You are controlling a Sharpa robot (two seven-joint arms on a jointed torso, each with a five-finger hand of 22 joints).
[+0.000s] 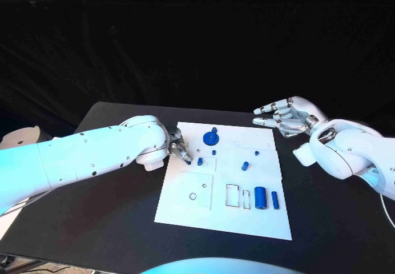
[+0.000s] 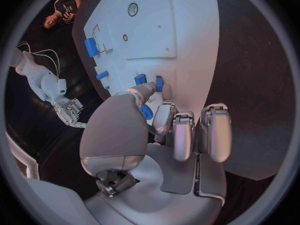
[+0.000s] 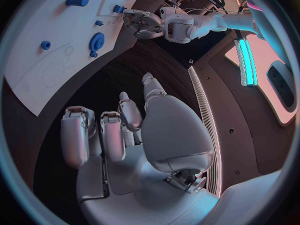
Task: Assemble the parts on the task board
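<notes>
The white task board lies mid-table. A blue gear stands near its far edge, several small blue pegs lie around its middle, and a large blue cylinder rests beside a thin blue bar toward the near right. My left hand reaches over the board's left edge; in the left wrist view the left hand pinches a small blue part between thumb and a finger. My right hand hovers beyond the board's far right corner, fingers apart and holding nothing; the right hand looks the same from its wrist.
The board carries empty rectangular slots and a small round hole on its near half. Black table surrounds the board on all sides. The gear and some small pegs also appear in the right wrist view.
</notes>
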